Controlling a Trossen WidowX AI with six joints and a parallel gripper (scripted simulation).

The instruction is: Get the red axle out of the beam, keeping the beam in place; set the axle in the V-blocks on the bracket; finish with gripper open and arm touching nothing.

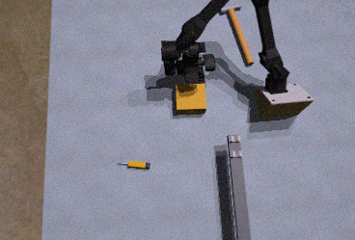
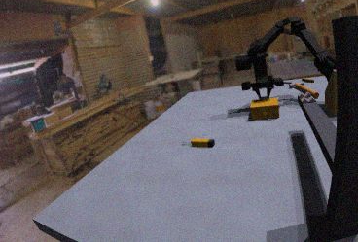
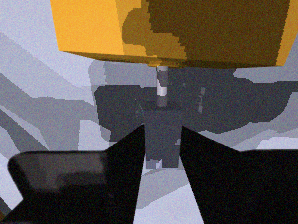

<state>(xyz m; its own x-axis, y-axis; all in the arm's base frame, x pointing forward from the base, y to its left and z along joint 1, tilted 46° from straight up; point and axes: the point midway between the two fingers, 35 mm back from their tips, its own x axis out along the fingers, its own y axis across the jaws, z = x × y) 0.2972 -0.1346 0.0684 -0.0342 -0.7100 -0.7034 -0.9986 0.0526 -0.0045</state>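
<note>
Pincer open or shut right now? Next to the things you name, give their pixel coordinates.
The pincer point(image 1: 192, 82) point(image 2: 265, 97) point(image 3: 160, 129) is shut on a dark grey block point(image 3: 162, 120): the wrist view shows the block between its two fingers, with a thin shaft point(image 3: 161, 91) extending from it.

The yellow-handled screwdriver point(image 1: 138, 165) point(image 2: 201, 143) lies low toward the left edge, with open passage between it and the yellow block point(image 1: 190, 99) point(image 2: 265, 110). The long grey bar point(image 1: 238, 191) point(image 2: 318, 124) blocks a low sweep toward the right edge.

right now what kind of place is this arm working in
Probably a woodworking shop or a similar workshop: timber beams cross the ceiling, a wooden workbench stands behind the table, and a hammer and a yellow-handled screwdriver lie on the blue-grey tabletop.
</note>
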